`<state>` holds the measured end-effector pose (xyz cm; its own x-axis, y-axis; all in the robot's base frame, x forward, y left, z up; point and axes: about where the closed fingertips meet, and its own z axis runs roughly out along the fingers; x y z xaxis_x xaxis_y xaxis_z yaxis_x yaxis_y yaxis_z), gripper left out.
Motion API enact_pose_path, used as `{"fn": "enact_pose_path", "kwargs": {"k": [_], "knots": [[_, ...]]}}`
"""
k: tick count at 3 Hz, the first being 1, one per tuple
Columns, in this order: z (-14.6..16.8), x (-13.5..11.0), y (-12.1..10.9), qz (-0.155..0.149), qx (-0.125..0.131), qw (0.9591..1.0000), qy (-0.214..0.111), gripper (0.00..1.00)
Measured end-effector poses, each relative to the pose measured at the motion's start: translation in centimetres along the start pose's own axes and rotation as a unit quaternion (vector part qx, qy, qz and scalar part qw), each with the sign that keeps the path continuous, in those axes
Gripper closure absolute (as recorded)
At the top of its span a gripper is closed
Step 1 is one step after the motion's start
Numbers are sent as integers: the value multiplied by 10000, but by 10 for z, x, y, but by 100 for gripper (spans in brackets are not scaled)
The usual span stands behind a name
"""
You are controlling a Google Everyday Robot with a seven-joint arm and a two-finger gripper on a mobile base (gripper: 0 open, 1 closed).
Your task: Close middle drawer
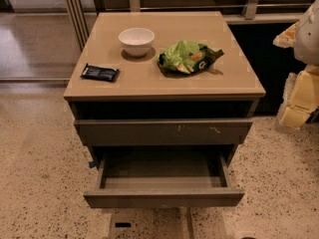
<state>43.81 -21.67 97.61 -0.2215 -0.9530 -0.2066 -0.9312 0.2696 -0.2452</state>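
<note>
The middle drawer [164, 197] is pulled far out of the grey-brown cabinet. Its plain front panel faces me low in the camera view, and its inside [162, 171] is empty. Above it, the drawer front with small pale scratch marks [164, 132] stands a little out from the cabinet. My gripper [296, 103], pale yellow and white, is at the right edge of the view, level with the cabinet top. It is to the right of the cabinet and apart from both drawers, touching nothing.
On the cabinet top [234, 73] stand a white bowl [136, 40], a green snack bag [188, 57] and a small dark packet [100, 72]. Speckled floor lies on both sides. A glass wall and railing run behind.
</note>
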Motion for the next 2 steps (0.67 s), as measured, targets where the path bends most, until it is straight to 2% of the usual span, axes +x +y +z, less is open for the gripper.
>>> {"fn": "enact_pose_path", "kwargs": {"k": [1,2], "knots": [[0,0,0,0,0,10000,0,0],[0,-1,0,0,36,10000,-22,14]]}}
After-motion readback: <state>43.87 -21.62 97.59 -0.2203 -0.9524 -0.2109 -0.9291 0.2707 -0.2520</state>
